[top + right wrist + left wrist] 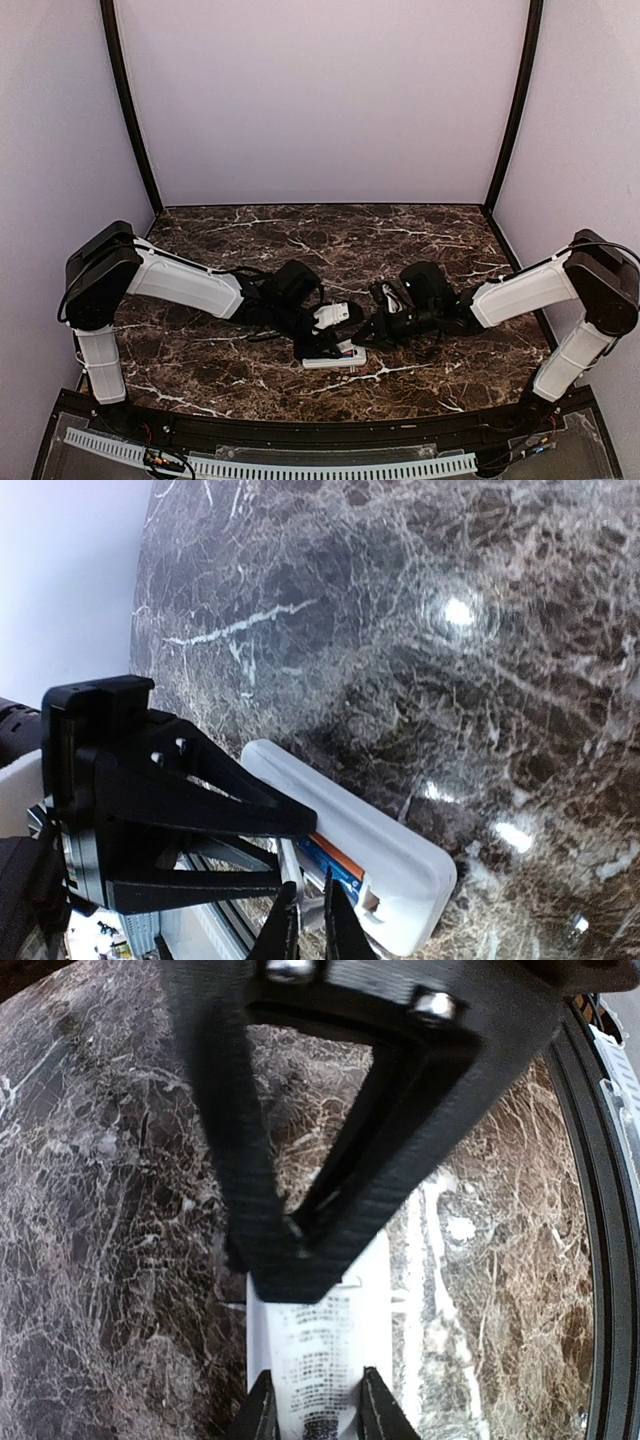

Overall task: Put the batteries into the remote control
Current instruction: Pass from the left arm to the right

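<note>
The white remote control (335, 358) lies on the marble near the front, between both arms. My left gripper (318, 1415) is shut on it, one finger on each long side of its printed back (320, 1360). In the right wrist view its battery bay is uncovered at the near end of the remote control (380, 830). An orange-red battery (338, 853) and a blue battery (333, 870) lie side by side in it. My right gripper (312, 930) hangs right at the bay, its tips almost touching, nothing clearly between them. The left gripper's black frame (150, 810) only partly hides the remote's other end.
The dark marble table (400, 240) is walled in white at the back and sides. A black rail (600, 1260) and a white slotted cable channel (270, 465) run along the front edge, close to the remote. The right gripper's black finger (330, 1160) crosses the left wrist view.
</note>
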Robot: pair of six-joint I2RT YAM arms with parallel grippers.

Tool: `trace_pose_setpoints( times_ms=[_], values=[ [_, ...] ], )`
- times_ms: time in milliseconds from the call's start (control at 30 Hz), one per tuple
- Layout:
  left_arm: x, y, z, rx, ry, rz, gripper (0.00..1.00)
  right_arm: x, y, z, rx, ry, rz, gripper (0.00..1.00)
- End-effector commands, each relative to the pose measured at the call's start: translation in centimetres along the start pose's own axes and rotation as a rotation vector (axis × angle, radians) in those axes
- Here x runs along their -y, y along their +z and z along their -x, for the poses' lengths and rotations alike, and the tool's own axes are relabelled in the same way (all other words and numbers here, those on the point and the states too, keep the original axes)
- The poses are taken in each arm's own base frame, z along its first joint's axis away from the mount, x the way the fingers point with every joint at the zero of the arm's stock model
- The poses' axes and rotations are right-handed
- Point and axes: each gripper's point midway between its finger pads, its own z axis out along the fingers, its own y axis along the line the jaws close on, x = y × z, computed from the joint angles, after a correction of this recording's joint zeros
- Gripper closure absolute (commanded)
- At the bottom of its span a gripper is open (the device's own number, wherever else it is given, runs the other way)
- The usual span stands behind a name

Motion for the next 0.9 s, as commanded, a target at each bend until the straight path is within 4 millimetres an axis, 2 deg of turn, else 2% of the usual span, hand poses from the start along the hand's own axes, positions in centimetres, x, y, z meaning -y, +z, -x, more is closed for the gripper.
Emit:
trace_pose_setpoints(
  times_ms=[0, 333, 667, 867],
  values=[
    [1.6, -0.6, -3.2, -0.143, -0.011, -0.056, 0.9, 0.3, 0.0, -3.1, -0.119, -0.003, -0.017, 0.9],
    [1.7, -0.5, -2.7, -0.151, -0.02, -0.072, 0.9, 0.2, -0.2, -3.2, -0.118, -0.001, -0.008, 0.89],
    [1.6, -1.0, -0.7, -0.105, 0.011, -0.073, 0.9, -1.3, -1.7, -2.0, -0.067, -0.011, 0.072, 0.65],
    [2.0, -1.5, 1.5, -0.025, 0.064, -0.062, 0.9, -1.1, -0.9, -1.9, -0.084, 0.007, 0.095, 0.63]
  ],
)
